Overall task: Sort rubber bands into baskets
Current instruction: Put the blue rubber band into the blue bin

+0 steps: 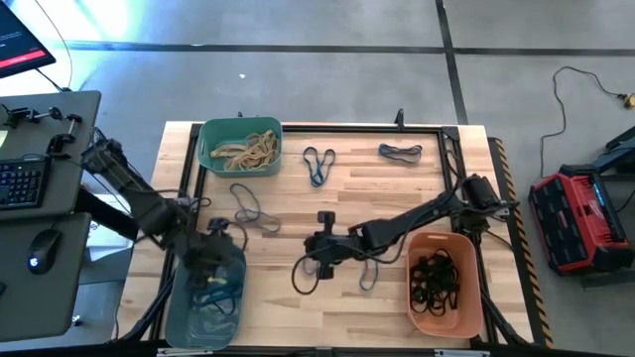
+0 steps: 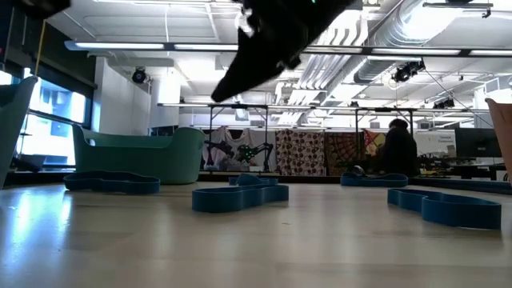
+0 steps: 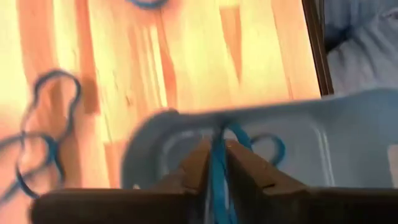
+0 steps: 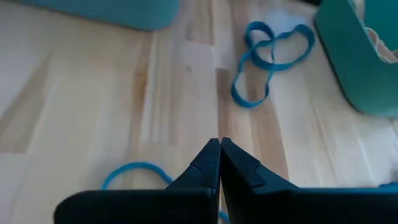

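Observation:
My left gripper (image 1: 212, 262) hangs over the grey-blue basket (image 1: 184, 319), shut on a blue rubber band (image 3: 217, 168). More blue bands (image 1: 222, 294) lie inside that basket. My right gripper (image 1: 322, 248) is at mid-table, shut and a little above the wood, with nothing between its fingertips (image 4: 219, 147). A blue band (image 4: 132, 170) lies flat beside it and another (image 4: 270, 53) lies farther on. The teal-green basket (image 1: 208, 157) holds tan bands (image 1: 246, 149). The orange basket (image 1: 466, 307) holds black bands (image 1: 435, 280). My left gripper pinches one strand of the blue band (image 3: 218, 177) between its two fingers, which point steeply down over the basket's rim (image 3: 348, 102). The band's loop (image 3: 266, 147) shows past the fingertips inside the basket. I cannot tell whether it rests on the floor.
Loose bands lie flat on the wood: a blue one (image 1: 318, 164) and a dark one (image 1: 400, 151) near the far edge, one (image 1: 253, 204) left of centre, two (image 1: 368, 274) under the right arm. A black frame (image 1: 456, 188) borders the table. A person (image 2: 398, 150) stands in the room behind.

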`<action>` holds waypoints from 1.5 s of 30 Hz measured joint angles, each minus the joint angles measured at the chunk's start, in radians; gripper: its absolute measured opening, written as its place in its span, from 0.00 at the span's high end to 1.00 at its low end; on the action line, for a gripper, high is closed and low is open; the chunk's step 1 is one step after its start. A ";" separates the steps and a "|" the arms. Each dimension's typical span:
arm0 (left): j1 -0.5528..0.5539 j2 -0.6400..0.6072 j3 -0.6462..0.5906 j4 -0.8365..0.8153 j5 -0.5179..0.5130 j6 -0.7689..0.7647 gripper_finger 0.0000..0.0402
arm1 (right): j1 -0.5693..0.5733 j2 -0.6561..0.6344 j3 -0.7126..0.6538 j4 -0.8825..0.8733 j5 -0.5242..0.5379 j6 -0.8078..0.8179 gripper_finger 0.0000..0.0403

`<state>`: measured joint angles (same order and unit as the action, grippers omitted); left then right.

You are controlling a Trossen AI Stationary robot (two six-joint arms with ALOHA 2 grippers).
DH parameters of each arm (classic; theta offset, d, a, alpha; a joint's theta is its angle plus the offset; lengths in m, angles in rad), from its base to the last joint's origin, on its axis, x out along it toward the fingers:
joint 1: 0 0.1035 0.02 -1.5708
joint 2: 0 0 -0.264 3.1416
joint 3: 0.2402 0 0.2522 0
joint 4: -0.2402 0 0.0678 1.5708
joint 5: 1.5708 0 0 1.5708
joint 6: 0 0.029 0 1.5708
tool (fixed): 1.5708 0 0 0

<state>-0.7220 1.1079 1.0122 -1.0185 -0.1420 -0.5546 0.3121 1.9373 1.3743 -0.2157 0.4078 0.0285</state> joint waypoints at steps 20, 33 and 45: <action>0.422 0.173 -0.001 0.140 0.105 0.530 0.94 | 0.011 -0.338 -0.409 0.182 0.146 0.163 1.00; 0.537 0.465 -0.001 0.236 0.070 0.729 0.62 | 0.056 -0.347 -0.436 0.175 0.184 0.184 1.00; 0.615 0.586 -0.002 0.284 0.016 0.766 0.41 | 0.057 -0.348 -0.436 0.161 0.184 0.181 1.00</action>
<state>-0.1071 1.6938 1.0107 -0.7345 -0.1257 0.2113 0.3695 1.5897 0.9382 -0.0546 0.5919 0.2097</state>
